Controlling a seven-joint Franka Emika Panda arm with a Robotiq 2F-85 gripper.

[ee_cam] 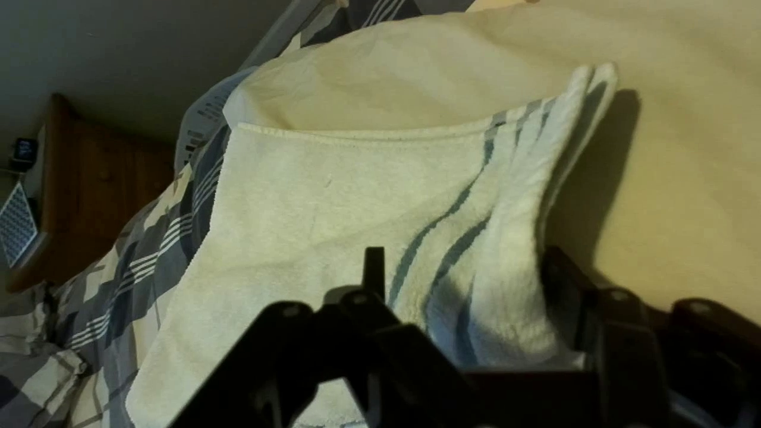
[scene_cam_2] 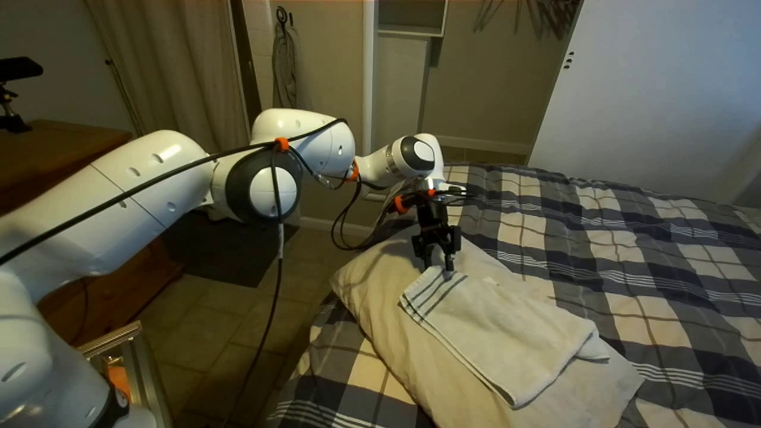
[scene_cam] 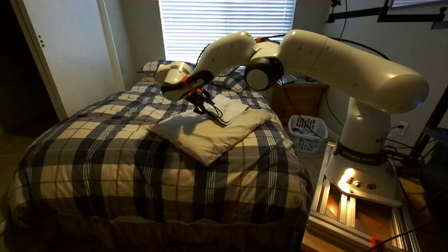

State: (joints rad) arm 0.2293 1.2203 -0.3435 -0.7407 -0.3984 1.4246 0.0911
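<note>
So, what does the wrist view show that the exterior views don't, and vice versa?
Only the wrist view: the layers of the towel parted at a raised striped corner.
Only the exterior views, in both: the arm and the white door.
Shared: the gripper, the towel, the pillow beneath it and the plaid bedding.

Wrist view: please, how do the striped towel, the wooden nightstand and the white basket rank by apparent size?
1. Striped towel, nearest to the camera
2. Wooden nightstand
3. White basket, partly hidden
</note>
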